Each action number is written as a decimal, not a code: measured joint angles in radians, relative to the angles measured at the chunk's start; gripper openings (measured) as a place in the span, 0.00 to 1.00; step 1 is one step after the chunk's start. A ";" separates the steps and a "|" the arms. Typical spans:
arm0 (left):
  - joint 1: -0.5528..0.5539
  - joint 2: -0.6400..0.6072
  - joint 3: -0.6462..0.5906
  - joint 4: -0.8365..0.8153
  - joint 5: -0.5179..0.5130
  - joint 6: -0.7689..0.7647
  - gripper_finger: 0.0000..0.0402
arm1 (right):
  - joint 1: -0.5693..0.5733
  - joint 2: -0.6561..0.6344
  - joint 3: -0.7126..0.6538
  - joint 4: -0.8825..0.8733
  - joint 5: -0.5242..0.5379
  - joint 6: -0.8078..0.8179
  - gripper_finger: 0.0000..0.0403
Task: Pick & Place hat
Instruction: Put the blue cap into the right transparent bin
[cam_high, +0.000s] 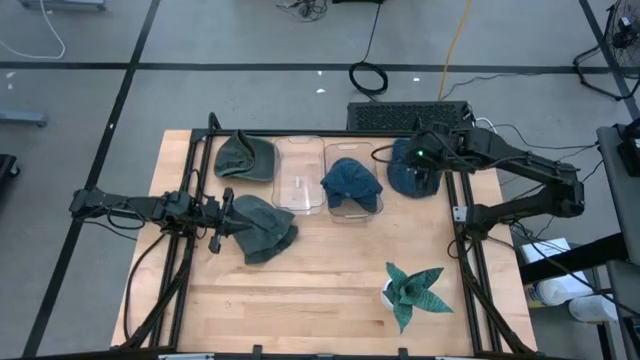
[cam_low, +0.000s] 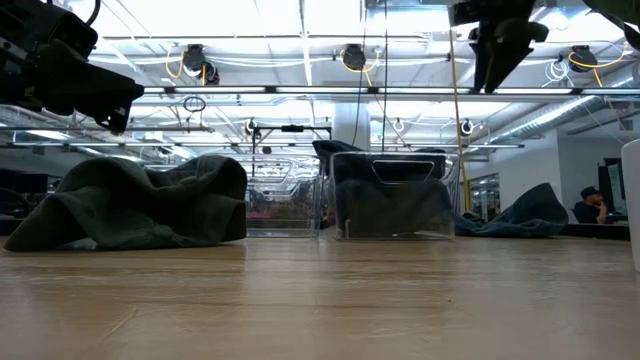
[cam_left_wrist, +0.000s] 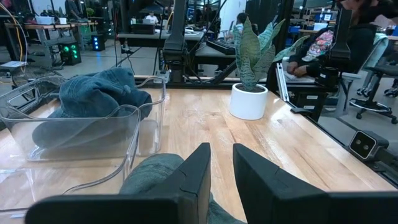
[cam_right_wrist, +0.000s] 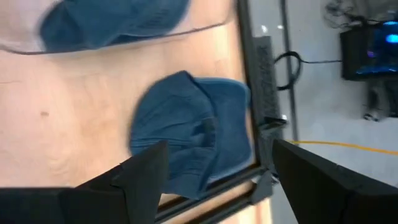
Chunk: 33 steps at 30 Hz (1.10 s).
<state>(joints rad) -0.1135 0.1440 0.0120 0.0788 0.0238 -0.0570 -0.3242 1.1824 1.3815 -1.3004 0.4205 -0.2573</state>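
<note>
The blue hat (cam_high: 408, 170) lies flat on the surface (cam_high: 320, 290) at about 2 o'clock, right by the back edge and the black frame (cam_high: 462, 215). The right hand (cam_high: 425, 158) hangs high above it with its fingers spread wide, holding nothing. If the hand comes down a bit off to the side, a finger may hit the frame or only pinch the brim, and the soft hat may slip out when it lifts.

A second blue hat (cam_high: 350, 182) sits in a clear bin (cam_high: 352, 208) just beside, near 12 o'clock. The empty bin (cam_high: 298, 180) is next to it. A drop too early may land the hat on the wrong bin's rim.

At 9 o'clock the left hand (cam_high: 222, 218) is almost closed. Its tips are in the air above a grey-green hat (cam_high: 265, 228), not touching the cloth. If it dips and pulls back with cloth caught, that hat drags along. Another green hat (cam_high: 243, 157) lies at 11 o'clock. A plant (cam_high: 412, 292) stands at 5 o'clock, well apart.
</note>
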 joint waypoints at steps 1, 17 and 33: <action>0.000 0.000 0.000 0.000 0.000 0.000 0.19 | -0.012 0.000 0.000 0.002 0.000 -0.006 0.68; 0.000 0.000 0.000 0.000 0.000 0.000 0.19 | -0.116 0.000 0.000 -0.021 -0.005 0.297 0.68; 0.000 0.000 0.000 0.000 0.000 0.000 0.19 | -0.166 -0.121 -0.262 0.232 -0.005 0.825 0.68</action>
<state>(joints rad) -0.1136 0.1440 0.0120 0.0788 0.0238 -0.0570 -0.4902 1.0613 1.1197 -1.0685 0.4155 0.5678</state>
